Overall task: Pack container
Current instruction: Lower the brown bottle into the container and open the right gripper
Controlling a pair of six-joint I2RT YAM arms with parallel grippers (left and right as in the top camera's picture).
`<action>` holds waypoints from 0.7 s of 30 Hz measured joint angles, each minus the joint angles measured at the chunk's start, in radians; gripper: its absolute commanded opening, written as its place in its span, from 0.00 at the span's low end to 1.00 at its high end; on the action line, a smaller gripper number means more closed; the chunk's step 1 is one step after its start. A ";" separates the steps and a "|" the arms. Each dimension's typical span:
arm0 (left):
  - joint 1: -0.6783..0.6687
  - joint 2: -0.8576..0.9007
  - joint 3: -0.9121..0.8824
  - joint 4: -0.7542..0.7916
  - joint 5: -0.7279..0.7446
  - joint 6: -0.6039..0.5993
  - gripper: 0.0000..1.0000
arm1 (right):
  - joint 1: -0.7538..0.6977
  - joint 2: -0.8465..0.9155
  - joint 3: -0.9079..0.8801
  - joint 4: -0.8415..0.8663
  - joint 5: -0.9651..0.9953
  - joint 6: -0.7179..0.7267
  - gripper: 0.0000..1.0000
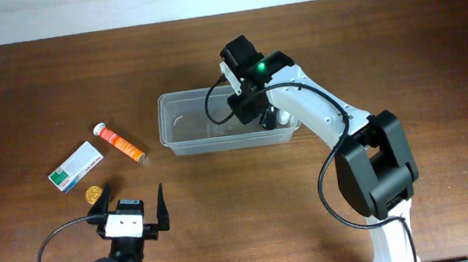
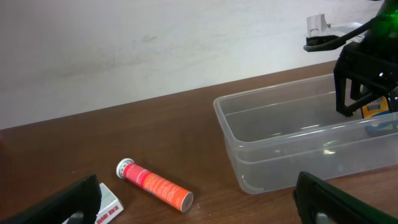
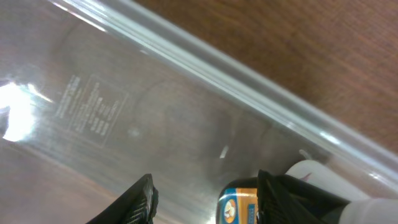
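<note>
I am hanging my right pincer (image 3: 205,186) inside the container (image 1: 209,144), down at its right-hand end, with the arm reaching in over the right rim. The pincer is standing partly open. A small blue-and-yellow labelled item (image 3: 239,205) is sitting between the fingers, close against one of them, with a clear gap showing on its other side. I doubt I am clamping it, though the wrist view cuts off too low to be sure. A white rounded object (image 3: 323,180) is lying just beside it, against the container's wall.

The container is lying lengthwise across the middle of the worktop (image 1: 381,37), and its left portion is showing nothing but bare clear floor (the moulded lettering on the base is reading through plainly). The long wall is running diagonally across my wrist view, close above the fingers, so this corner is crowding me. Open room is lying to the left along the tub.

My left pincer (image 1: 134,196) is resting near the worktop's front edge, well apart from the container, with its fingers spread wide and gripping nothing. Between it and the tub an orange tube (image 1: 119,143) is lying on its side, with a white-and-green box (image 1: 75,166) near it and a small gold round thing (image 1: 93,195) just to the left of the left fingers.
</note>
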 measured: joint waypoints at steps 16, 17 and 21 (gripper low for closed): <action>0.000 0.000 0.000 0.000 0.000 0.000 0.99 | 0.000 0.000 0.000 0.023 0.145 -0.108 0.45; 0.000 0.000 0.000 0.000 0.000 0.000 0.99 | 0.000 0.000 0.000 0.021 0.151 -0.112 0.45; 0.000 0.000 0.000 0.000 0.000 0.000 0.99 | 0.000 0.000 0.002 -0.006 0.183 -0.122 0.45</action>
